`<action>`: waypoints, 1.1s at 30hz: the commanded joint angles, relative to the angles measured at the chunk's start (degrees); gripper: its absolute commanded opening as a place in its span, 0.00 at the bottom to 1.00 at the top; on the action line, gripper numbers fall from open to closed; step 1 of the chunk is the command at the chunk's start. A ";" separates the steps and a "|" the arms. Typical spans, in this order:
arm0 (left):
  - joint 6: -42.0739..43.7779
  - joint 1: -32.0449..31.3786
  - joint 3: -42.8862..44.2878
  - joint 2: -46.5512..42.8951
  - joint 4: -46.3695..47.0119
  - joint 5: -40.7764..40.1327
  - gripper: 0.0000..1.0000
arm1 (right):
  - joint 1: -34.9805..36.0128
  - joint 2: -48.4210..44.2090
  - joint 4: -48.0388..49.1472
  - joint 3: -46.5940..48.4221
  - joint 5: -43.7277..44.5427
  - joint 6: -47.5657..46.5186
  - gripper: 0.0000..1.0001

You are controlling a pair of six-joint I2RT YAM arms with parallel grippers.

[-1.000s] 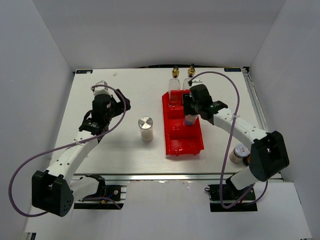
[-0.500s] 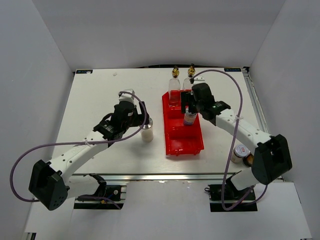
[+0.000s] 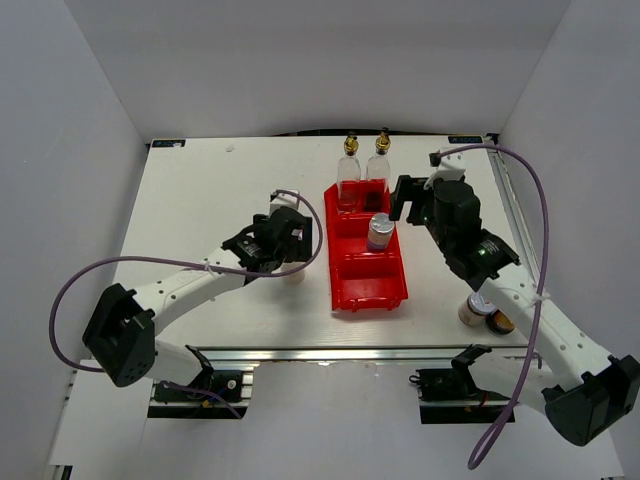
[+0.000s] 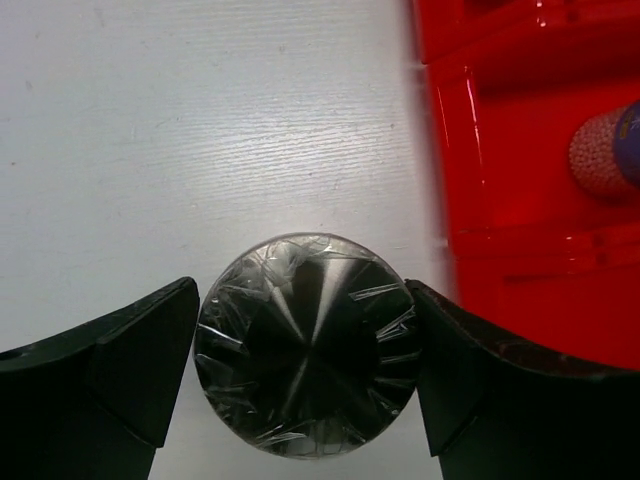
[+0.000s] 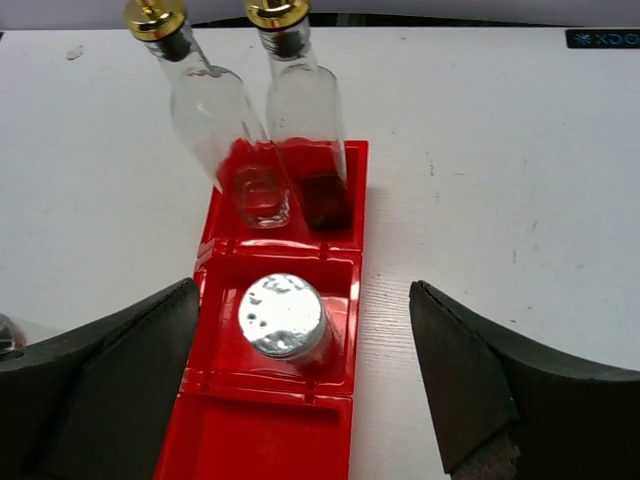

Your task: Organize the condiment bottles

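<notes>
**Close square and low on the jar**

My left gripper [image 4: 303,325] is released, its jaws straddling the jar [image 4: 305,345], which stands on the desk [image 4: 200,120] just beside the left edge of the tray [image 4: 520,250]. Gripping looks to be next. I'd stay centred so both pads meet it together, hold the body rather than the slick, film-covered cap, and squeeze gently so it can't tip. My right gripper [image 5: 300,295] is released too, clear of the second jar [image 5: 285,315] in the tray's middle compartment.
</notes>
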 commanded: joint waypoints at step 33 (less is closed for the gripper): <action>12.10 -4.72 28.57 19.43 10.70 12.57 0.06 | -16.85 -5.20 -29.38 8.32 21.11 11.72 0.89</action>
